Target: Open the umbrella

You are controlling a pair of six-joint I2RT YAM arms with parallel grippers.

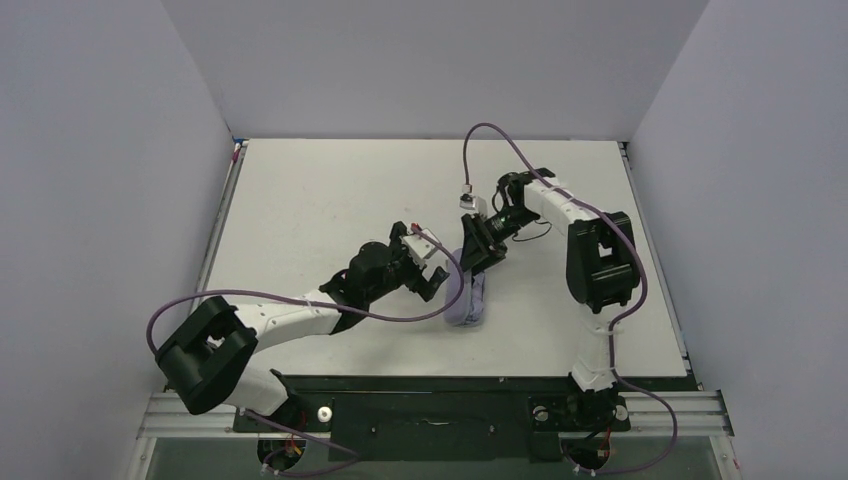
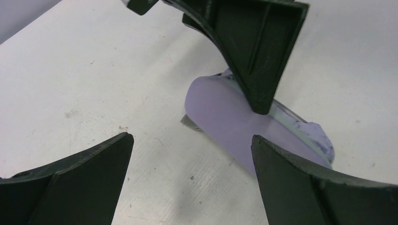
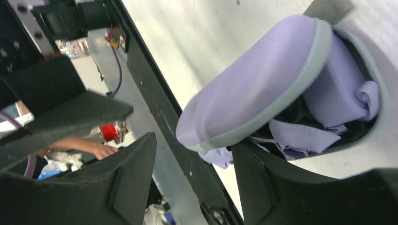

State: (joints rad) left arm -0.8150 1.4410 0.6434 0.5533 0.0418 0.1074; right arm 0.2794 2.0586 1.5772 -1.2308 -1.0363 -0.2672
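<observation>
The folded umbrella (image 1: pixel 468 300) lies on the table (image 1: pixel 320 200) between both arms, the left gripper (image 2: pixel 190 139) wide open just beside it and the right gripper (image 3: pixel 192 143) open around its raised lavender edge, so a shallow pinch may slip off the soft fabric and only push it away.

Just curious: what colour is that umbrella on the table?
Pale lavender; the umbrella shows best in the right wrist view.

I see a white surface (image 1: pixel 330 200) boxed in by plain grey walls (image 1: pixel 430 60) behind it and on both sides. A black strip (image 1: pixel 430 385) borders its near edge, then a metal rail (image 1: pixel 430 425).
</observation>
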